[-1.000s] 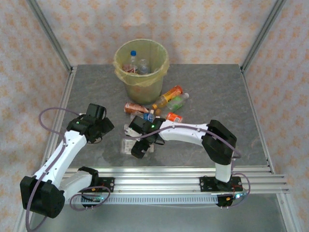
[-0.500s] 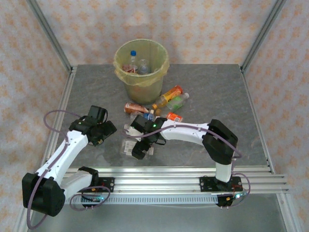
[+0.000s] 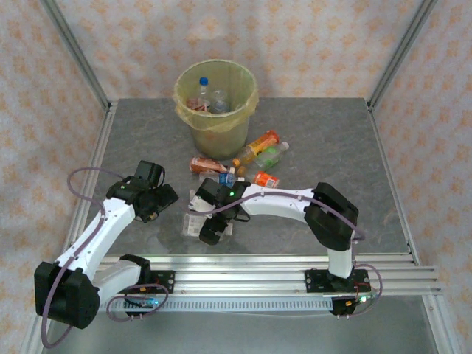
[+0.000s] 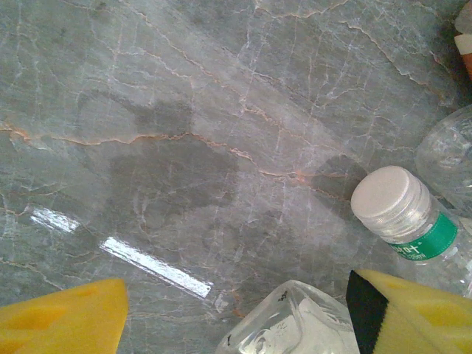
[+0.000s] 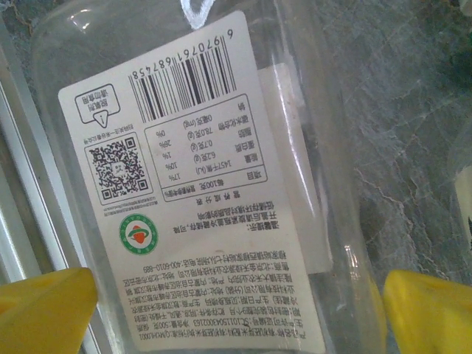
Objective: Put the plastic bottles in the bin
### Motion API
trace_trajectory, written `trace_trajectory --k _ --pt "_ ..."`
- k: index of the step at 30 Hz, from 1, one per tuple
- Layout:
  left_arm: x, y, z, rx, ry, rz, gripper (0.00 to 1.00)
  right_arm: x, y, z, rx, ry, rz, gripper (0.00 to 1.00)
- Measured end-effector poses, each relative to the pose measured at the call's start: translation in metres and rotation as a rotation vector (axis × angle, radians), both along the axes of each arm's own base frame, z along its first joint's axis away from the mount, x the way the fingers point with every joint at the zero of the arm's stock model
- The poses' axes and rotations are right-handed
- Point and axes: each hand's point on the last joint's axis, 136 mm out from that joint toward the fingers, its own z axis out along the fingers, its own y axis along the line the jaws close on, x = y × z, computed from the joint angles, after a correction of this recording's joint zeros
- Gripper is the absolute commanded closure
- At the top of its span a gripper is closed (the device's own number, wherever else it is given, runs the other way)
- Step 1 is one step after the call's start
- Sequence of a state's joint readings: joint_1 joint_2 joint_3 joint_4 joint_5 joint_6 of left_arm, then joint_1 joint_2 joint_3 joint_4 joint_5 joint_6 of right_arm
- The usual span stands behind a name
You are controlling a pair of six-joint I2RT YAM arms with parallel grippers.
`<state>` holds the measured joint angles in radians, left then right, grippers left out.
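Right fingers [image 5: 46,310] astride labelled bottle [image 5: 192,184]; bin [image 3: 218,137] holds several bottles [image 3: 204,85].

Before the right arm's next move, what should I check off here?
1. Right gripper open: ok.
2. Labelled bottle between its fingers: ok.
3. Bottle gripped: not ok, the jaws are not yet shut.
4. Bin upright, with room inside: ok.
5. Left gripper open: ok.
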<state>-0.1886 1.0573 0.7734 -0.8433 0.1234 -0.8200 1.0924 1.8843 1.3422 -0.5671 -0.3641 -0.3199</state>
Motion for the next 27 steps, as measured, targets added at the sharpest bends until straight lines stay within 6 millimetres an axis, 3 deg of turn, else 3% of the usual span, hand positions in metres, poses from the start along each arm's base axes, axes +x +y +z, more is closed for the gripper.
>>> trace_trajectory --k 13,27 --pt "0.008 -0.002 0.002 -0.002 -0.008 0.0 0.21 0.005 0.01 -0.002 0.012 0.031 0.002 0.01" --pt "0.011 -0.002 0.006 0.008 -0.003 -0.026 0.37 0.035 0.001 0.006 0.014 0.014 -0.21 0.01"
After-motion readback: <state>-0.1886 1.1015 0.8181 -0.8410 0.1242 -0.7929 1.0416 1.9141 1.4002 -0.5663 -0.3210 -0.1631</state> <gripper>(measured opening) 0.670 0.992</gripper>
